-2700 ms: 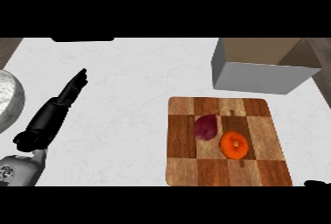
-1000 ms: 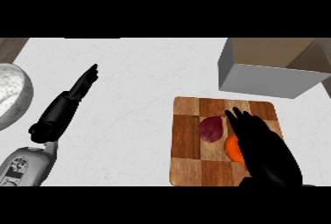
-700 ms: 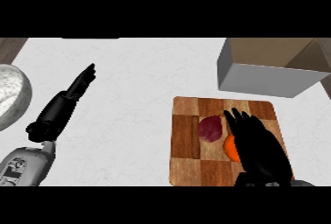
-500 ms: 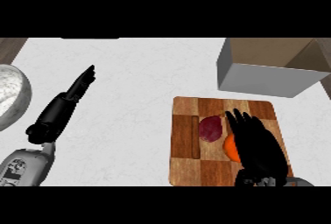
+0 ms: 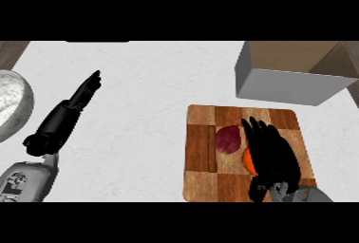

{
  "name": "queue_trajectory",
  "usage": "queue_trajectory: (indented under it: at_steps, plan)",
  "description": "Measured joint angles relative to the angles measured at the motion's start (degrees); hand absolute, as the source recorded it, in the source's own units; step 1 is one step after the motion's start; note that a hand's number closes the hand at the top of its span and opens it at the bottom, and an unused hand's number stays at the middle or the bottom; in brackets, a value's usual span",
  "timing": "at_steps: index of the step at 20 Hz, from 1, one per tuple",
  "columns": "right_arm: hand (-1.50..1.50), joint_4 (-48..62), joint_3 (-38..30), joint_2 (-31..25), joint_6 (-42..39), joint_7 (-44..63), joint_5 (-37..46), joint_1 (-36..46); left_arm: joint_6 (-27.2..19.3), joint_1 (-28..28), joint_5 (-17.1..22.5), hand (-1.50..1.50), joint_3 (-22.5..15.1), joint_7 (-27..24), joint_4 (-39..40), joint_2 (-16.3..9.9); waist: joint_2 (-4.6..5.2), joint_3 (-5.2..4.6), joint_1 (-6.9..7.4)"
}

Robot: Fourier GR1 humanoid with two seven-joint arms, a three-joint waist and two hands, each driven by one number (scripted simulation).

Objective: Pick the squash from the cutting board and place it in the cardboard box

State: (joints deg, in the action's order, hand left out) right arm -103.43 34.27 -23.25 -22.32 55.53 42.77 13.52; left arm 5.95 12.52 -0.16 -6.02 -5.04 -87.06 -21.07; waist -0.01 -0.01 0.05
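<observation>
The wooden cutting board (image 5: 203, 180) lies at the lower right of the counter. On it sit a dark purple vegetable (image 5: 228, 140) and the orange squash (image 5: 247, 161). Only the squash's left edge shows, because my right hand (image 5: 272, 154) lies over it, open, with straight fingers pointing away from me. I cannot tell whether the hand touches the squash. The cardboard box (image 5: 291, 83) stands open at the upper right, beyond the board. My left hand (image 5: 70, 111) rests open on the left of the counter, far from the board, with its fingers pointing up.
A pale speckled bowl (image 5: 13, 107) shows at the left edge. White counter (image 5: 154, 95) stretches between the left hand and the board, and a narrow strip separates the board from the box.
My right hand came in from the lower right over the board and now covers most of the orange squash. In the last second it only settled slightly. The left arm barely moved.
</observation>
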Motion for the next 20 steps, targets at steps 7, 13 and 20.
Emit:
queue_trajectory:
  at_steps: [7,13,20]
  plan:
    - [-1.50,2.74,-1.58,2.07,-0.22,-1.57,5.03,-2.89,0.94,-0.58,-1.96,0.00,0.88,0.16,-0.56,1.34,-0.01,0.01,-0.06]
    - [-1.50,4.69,-4.11,3.29,-0.50,-3.96,8.23,-5.06,2.54,0.93,-2.66,0.00,3.18,0.61,0.25,2.04,-0.02,0.00,-0.12]
    - [1.50,8.02,-4.89,2.92,1.10,-12.03,11.04,-6.45,3.30,-0.59,-4.47,0.00,3.57,0.02,-0.64,3.94,-0.02,0.00,-0.04]
